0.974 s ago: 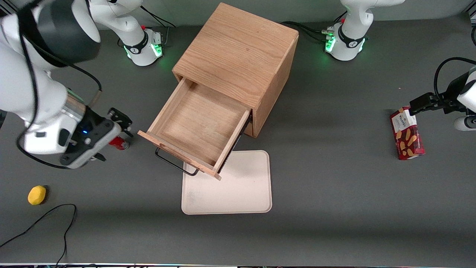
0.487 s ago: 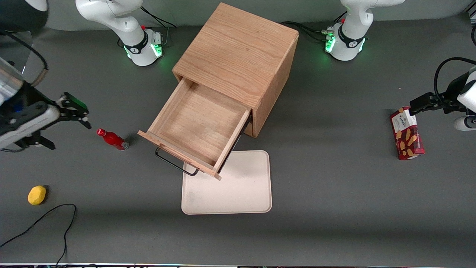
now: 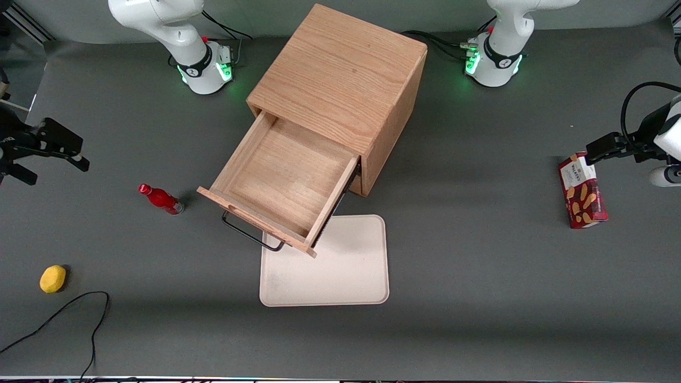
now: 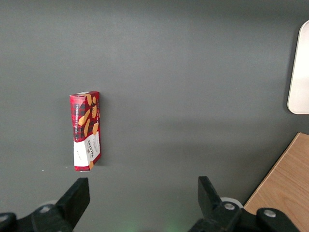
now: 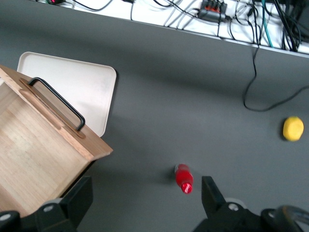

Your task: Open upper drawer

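The pincer (image 3: 57,171), fingers spread with nothing between them, hangs over the worktop (image 3: 479,298) at nine o'clock from the cabinet (image 3: 340,74); the front view's edge cuts off its arm. The pulled-out upper drawer (image 3: 284,178) hides the cabinet's front below it, and its front lip and handle (image 3: 251,234) cover the tray's (image 3: 340,276) corner at eleven o'clock. The wrist view's edge crops the drawer. A cable (image 3: 64,314) runs off the front view's edge at eight o'clock. The small print on the biscuit box (image 3: 581,191) cannot be read.
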